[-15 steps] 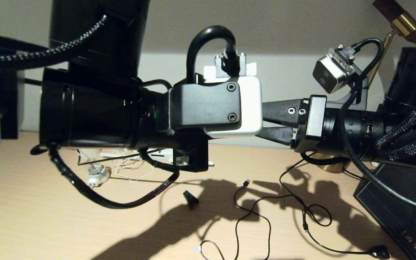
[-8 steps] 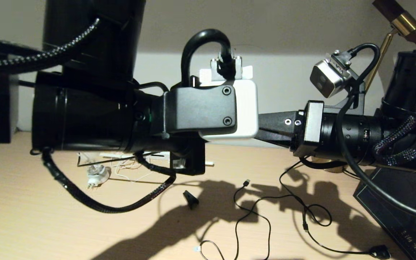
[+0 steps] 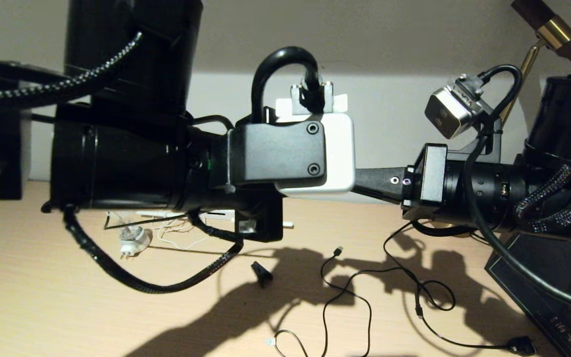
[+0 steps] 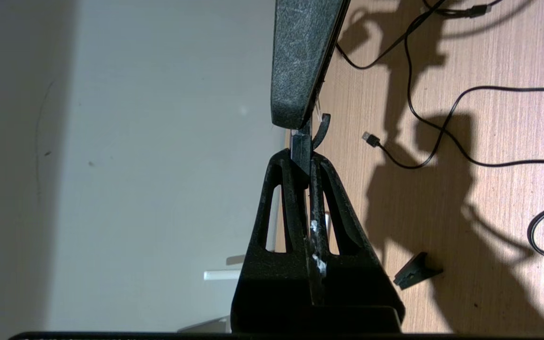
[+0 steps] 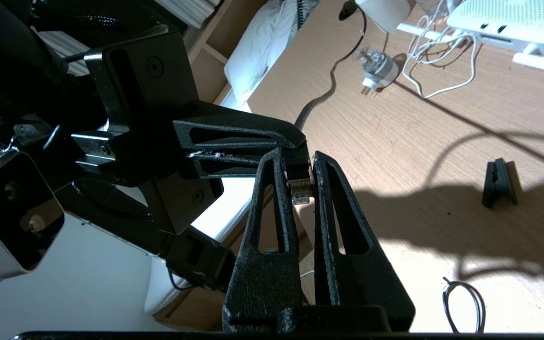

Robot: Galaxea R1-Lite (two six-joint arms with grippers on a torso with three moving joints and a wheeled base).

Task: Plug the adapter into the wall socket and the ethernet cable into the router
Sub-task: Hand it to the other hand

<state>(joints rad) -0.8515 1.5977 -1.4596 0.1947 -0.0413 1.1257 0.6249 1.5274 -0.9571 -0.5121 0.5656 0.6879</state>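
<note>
The ethernet cable's clear plug (image 5: 299,190) hangs in the air between both grippers. My left gripper (image 4: 301,158) is shut on the plug's black boot. My right gripper (image 5: 299,160) is shut on the clear tip from the opposite side. In the head view the left wrist housing hides the meeting point; only the right fingers (image 3: 377,179) show. The thin black cable (image 3: 393,237) drops to the desk and ends in a black disc (image 3: 521,344). The white router (image 5: 513,21) lies at the back of the desk beside a tangled white cord (image 5: 435,52). The wall socket is out of view.
The round white adapter with a clear top (image 3: 134,241) lies near the router. A small black clip (image 3: 261,273) and a second black cable with a USB-like tip (image 3: 338,251) rest mid-desk. A dark box (image 3: 538,277) stands at the right edge, with the wall close behind.
The right gripper's fingers, spread a second ago, have closed together on the plug. Both arms shifted slightly; the left gripper kept its hold.
</note>
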